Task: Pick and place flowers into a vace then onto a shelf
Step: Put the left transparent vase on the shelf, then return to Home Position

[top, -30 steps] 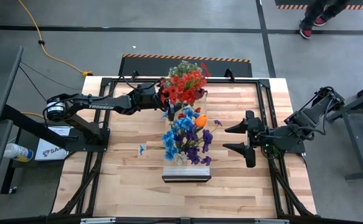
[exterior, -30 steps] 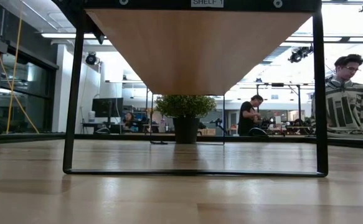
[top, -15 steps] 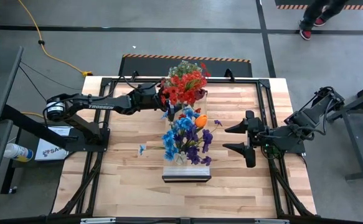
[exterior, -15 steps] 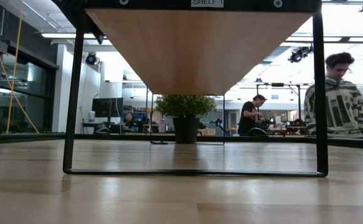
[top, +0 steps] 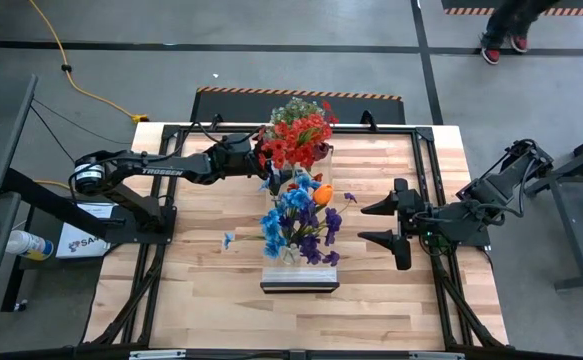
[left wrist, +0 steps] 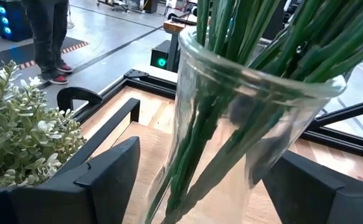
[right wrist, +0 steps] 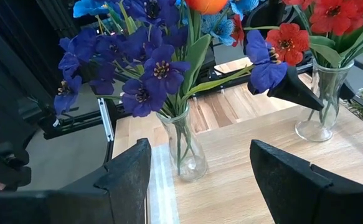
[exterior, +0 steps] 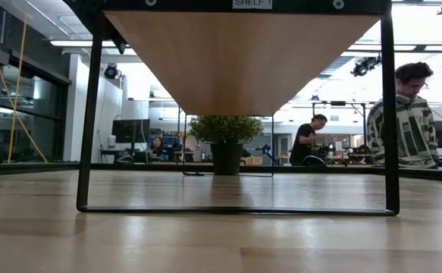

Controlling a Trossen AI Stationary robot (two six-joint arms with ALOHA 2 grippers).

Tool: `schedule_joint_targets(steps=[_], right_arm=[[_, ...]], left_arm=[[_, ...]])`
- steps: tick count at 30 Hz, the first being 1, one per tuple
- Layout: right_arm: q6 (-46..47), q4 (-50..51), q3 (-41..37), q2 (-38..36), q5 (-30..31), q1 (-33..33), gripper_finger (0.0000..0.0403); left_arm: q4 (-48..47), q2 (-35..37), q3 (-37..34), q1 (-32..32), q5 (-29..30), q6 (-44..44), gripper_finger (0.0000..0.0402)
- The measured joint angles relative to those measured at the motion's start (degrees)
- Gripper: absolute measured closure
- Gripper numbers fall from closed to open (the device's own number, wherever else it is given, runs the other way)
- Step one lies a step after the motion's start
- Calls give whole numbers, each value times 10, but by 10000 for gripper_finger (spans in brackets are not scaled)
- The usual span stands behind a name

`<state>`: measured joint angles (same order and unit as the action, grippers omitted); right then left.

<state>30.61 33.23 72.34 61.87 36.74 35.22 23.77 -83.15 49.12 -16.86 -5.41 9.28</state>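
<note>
Since the earlier frames, the arms and vases keep their positions; the left gripper opens wider and the person (exterior: 402, 114) behind the table shifts. The left gripper (top: 256, 155) straddles the clear glass vase (left wrist: 243, 143) of red flowers (top: 296, 140) on the wooden shelf (top: 301, 275), fingers (left wrist: 103, 180) spread clear of the glass. The right gripper (top: 376, 222) hangs wide and empty beside the blue-and-purple flowers (top: 296, 222).

My left gripper (top: 259, 158) sat at the red flowers (top: 296, 138) on the shelf (top: 300, 275); right gripper (top: 376, 222) waited, fingers apart.
</note>
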Motion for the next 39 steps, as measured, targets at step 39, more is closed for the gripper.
schedule_joint_targets(steps=[39], right_arm=[[0, 20, 0, -10, 9, 0, 141]], left_arm=[[-267, 128, 0, 0, 48, -35, 24]])
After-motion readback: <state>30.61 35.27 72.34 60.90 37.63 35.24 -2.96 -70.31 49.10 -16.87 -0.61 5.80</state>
